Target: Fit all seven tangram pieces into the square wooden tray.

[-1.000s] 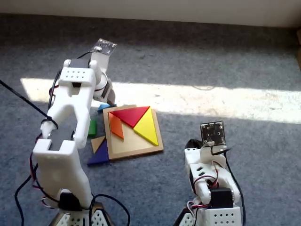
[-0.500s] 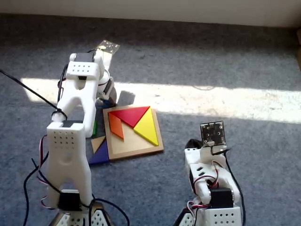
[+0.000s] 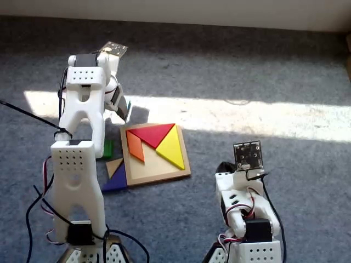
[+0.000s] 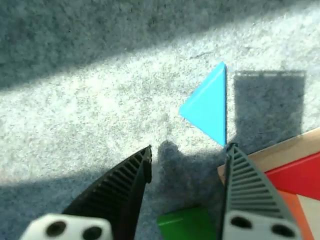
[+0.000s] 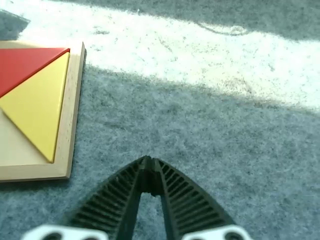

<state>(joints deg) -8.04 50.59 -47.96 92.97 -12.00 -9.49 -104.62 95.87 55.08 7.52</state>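
Note:
The square wooden tray (image 3: 185, 167) lies on the grey carpet and holds a red triangle (image 3: 151, 134), a yellow triangle (image 3: 171, 148) and an orange piece (image 3: 135, 145). A green piece (image 3: 107, 149), a tan triangle (image 3: 114, 166) and a purple triangle (image 3: 116, 181) lie off its left side. A light blue triangle (image 4: 210, 107) rests on sunlit carpet by the tray's corner (image 4: 270, 156). My left gripper (image 4: 187, 157) hangs open just short of that triangle, holding nothing. My right gripper (image 5: 150, 180) is shut and empty, low over the carpet to the right of the tray (image 5: 72, 100).
A band of sunlight crosses the carpet behind the tray. The left arm (image 3: 82, 126) stretches along the tray's left side over the loose pieces. The right arm (image 3: 247, 208) is folded at the front right. A thin cord (image 5: 220, 29) lies on the lit carpet.
The left arm has swung back and to the left, away from the tray's far left corner. The right arm has stayed still.

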